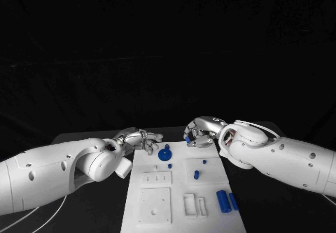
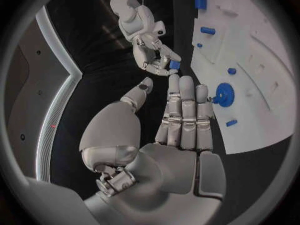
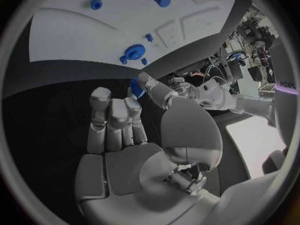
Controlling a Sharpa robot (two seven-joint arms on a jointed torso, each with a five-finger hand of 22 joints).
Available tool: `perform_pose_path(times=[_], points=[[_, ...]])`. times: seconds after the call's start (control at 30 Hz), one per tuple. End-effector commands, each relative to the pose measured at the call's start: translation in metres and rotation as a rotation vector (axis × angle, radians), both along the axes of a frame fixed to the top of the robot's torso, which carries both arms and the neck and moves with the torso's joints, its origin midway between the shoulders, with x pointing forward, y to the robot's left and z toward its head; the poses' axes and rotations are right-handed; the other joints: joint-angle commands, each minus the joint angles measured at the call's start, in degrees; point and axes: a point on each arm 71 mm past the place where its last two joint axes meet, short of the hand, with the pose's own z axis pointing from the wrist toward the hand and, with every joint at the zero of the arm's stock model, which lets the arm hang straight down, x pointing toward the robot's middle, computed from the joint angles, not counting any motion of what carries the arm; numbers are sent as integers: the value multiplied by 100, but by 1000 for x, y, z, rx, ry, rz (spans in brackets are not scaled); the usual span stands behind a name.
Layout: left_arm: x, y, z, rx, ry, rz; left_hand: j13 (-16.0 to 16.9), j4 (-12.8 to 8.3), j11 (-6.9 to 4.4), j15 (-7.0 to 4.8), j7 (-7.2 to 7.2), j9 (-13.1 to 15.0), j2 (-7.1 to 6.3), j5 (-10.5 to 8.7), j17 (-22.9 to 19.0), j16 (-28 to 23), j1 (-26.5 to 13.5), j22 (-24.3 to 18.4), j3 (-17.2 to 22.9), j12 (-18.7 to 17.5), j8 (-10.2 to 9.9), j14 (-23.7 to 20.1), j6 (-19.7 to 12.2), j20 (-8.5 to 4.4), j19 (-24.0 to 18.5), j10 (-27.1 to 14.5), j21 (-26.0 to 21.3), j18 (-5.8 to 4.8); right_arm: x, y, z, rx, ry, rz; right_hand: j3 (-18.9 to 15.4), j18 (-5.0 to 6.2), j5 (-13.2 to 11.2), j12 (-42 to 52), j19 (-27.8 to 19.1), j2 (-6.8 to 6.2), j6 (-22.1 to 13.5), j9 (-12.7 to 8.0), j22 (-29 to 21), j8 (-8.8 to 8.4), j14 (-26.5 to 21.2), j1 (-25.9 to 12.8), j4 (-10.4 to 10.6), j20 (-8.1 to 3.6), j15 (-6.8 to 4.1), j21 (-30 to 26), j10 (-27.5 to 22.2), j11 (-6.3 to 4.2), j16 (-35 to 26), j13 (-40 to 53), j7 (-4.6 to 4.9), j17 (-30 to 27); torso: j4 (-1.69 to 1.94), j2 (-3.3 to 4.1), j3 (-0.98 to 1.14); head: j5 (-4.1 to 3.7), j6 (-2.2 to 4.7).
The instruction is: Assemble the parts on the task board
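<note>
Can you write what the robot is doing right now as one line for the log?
right robot hand: pinches small blue part beyond board's far edge | left robot hand: open by blue gear | task board: assembly unfinished

Almost no writing could be read in these views. In the right wrist view, dark capital letters stood on the robot's grey torso at the edge of the circle, cut off and too bent to spell out with confidence. In the head view, a small white mark, possibly a digit, sat on the silver wrist of the right hand (image 1: 201, 132), too small to read; the task board (image 1: 183, 194) and its blue parts (image 1: 164, 155) carried no legible labels.
</note>
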Motion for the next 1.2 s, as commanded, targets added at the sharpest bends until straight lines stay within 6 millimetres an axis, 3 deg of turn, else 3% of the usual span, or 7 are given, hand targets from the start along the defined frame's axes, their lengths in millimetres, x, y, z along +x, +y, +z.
perform_pose_path(times=[0.03,0.13,0.2,0.3,0.33,0.63,1.2], points=[[1,-8,1,8,46,-16,0,97,26,13,13,-12,-80,-35,-8,21,-140,-17,-64,-2,-50,-40,-7,-121,14,-48,28,9,-5,14,5,-72,-65,13,29,291,-28,7,-8,-59,265,97,88,-13,17,-6,12,-47,-37,16,31,5,-30,1,233,7,-10,-63,4,16,-22],[2,-14,0,15,69,-9,-33,304,80,31,37,-26,-131,-33,-26,12,-384,-38,-81,-85,-95,-99,-48,-138,-25,-208,9,2,-9,27,6,-77,-81,43,54,291,-32,-6,-7,-70,266,96,87,-18,18,9,22,-48,-38,14,21,4,-33,-10,232,7,-11,-92,4,62,-42],[2,-17,-2,25,89,-15,-109,403,229,89,70,-42,-241,-29,-73,-61,-409,-71,2,-263,-142,-230,-102,-126,-112,-551,-44,-15,-11,34,7,-80,-90,52,80,291,-40,-7,-7,-78,270,95,86,-22,19,24,32,-48,-37,12,25,4,-36,-9,233,7,-7,-104,11,76,-45],[3,-19,-4,47,94,-18,-149,548,328,176,116,-76,-418,-32,-143,-160,-407,-124,134,-361,-210,-353,-191,-48,-224,-773,-126,-35,-13,40,7,-90,-103,60,89,291,-37,-11,-5,-80,272,94,86,-24,20,20,46,-47,-36,12,24,5,-37,-12,234,7,-1,-114,16,79,-52],[2,-19,-4,61,92,-24,-142,671,331,182,121,-84,-507,-28,-157,-156,-412,-134,217,-351,-222,-335,-199,-38,-217,-789,-121,-15,-14,43,7,-90,-104,63,94,291,-38,-18,-4,-84,273,94,86,-26,20,18,56,-46,-36,12,19,6,-38,-18,234,7,3,-118,18,82,-58],[2,-23,-6,119,88,-31,-93,1004,300,178,81,-64,-651,-31,-185,-146,-535,-122,249,-265,-172,-338,-95,-26,-244,-732,-81,-7,-18,59,9,-82,-110,94,136,291,-50,-29,2,-121,278,91,86,-36,24,18,106,-46,-36,12,23,5,-43,-23,233,8,0,-105,11,129,-72],[3,-28,-6,147,66,-49,-66,994,296,180,71,-61,-531,-29,-203,-132,-373,-109,186,-225,-168,-355,-82,-22,-286,-749,-48,-7,-23,77,7,-79,-98,127,156,291,-26,-29,7,-127,283,92,86,-41,26,17,135,-47,-36,12,31,5,-45,-19,234,10,1,-92,10,143,-95]])
